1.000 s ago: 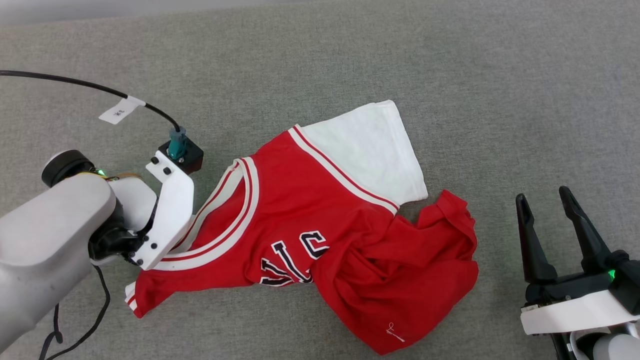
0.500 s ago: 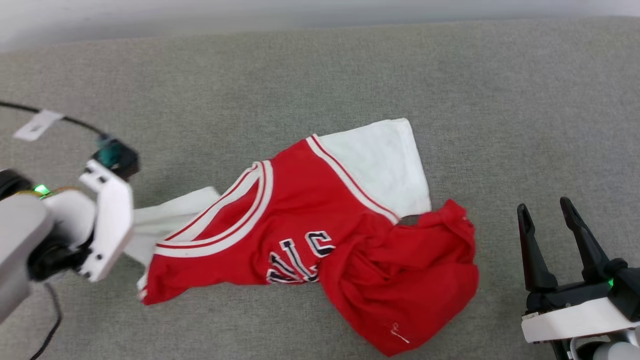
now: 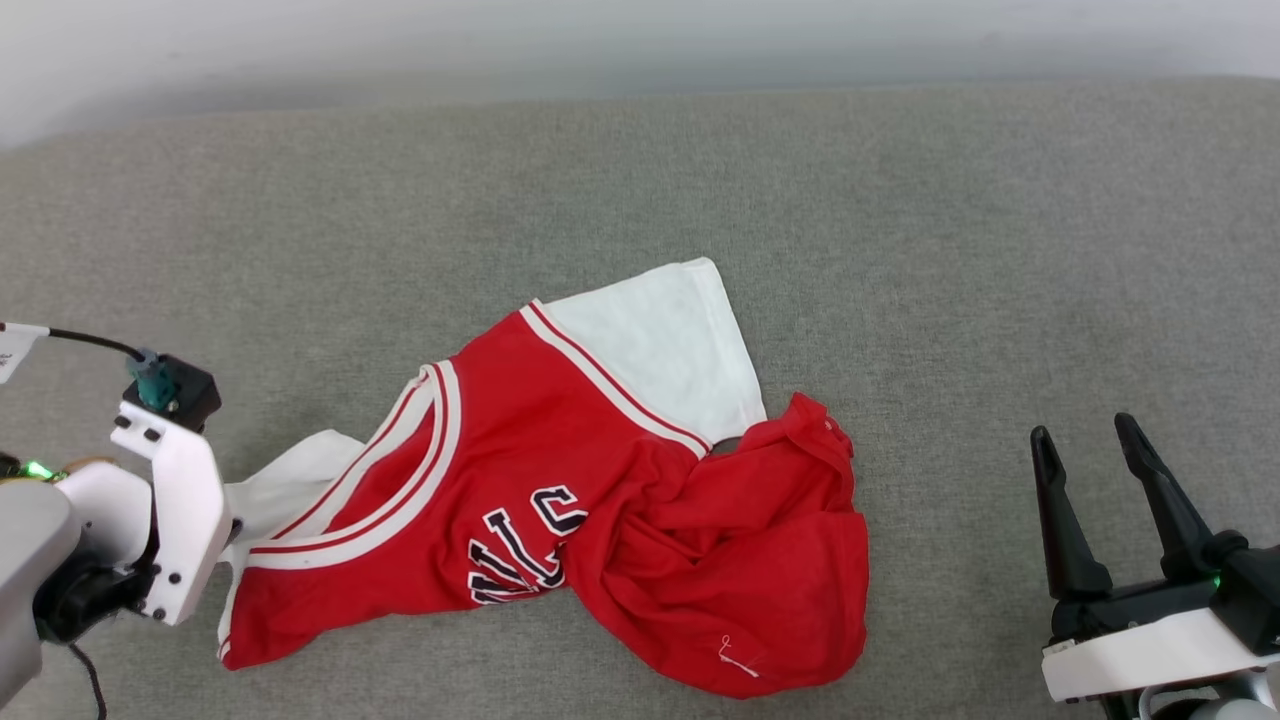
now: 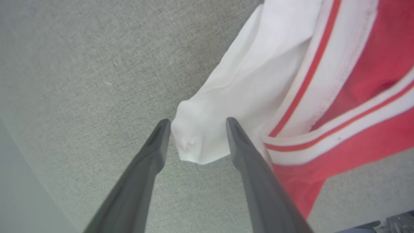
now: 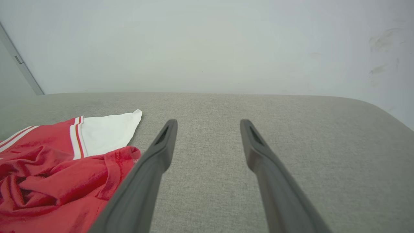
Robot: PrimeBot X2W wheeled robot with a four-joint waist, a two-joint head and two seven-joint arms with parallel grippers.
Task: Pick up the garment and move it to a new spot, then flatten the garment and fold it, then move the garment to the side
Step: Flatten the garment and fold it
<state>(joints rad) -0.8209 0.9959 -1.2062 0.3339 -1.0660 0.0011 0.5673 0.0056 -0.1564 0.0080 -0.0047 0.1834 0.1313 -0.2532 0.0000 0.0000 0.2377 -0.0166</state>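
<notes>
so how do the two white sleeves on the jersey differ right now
The near sleeve, by the left gripper, is bunched to a narrow crumpled tip; the far sleeve lies spread flat. The near sleeve's tip sits between the left gripper's open fingers; the far sleeve lies apart from it. Both are white with striped trim.

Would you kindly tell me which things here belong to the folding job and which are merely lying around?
Job: garment; left gripper, open around the white sleeve; right gripper, open.
Lying about: grey fabric surface; black cable; pale wall.
</notes>
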